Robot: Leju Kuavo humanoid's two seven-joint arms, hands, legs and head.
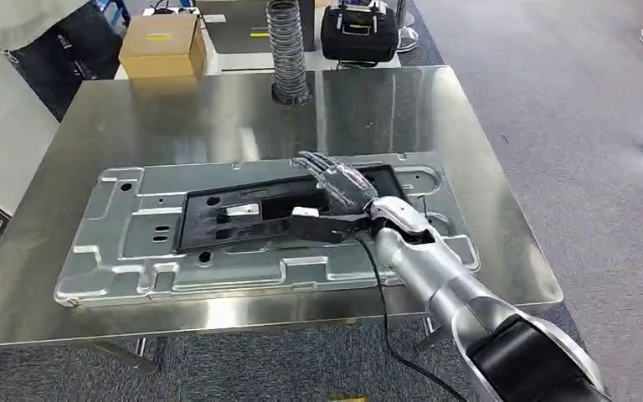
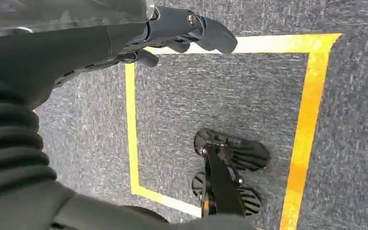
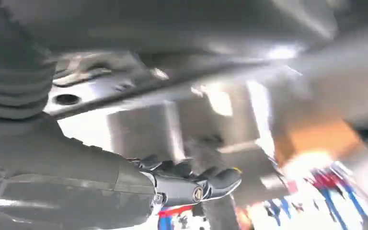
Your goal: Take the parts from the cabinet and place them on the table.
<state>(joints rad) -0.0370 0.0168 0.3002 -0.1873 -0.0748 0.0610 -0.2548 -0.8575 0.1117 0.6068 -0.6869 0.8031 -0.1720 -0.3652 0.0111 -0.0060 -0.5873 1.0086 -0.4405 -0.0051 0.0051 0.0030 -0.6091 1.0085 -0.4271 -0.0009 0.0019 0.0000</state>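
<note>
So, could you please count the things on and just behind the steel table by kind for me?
Stamped grey metal panel on the table: 1
Black part lying on the panel, under the right hand: 1
Ribbed hose standing at the far edge: 1
Cardboard box behind the table: 1
Black case behind the table: 1
Dark grey box behind the table: 1
Total: 6

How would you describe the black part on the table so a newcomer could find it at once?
Start at the steel table; a big grey stamped metal panel lies flat across it. On the middle of that panel lies a long black part, with the right hand at its right end. It is the one dark piece on the pale metal.
</note>
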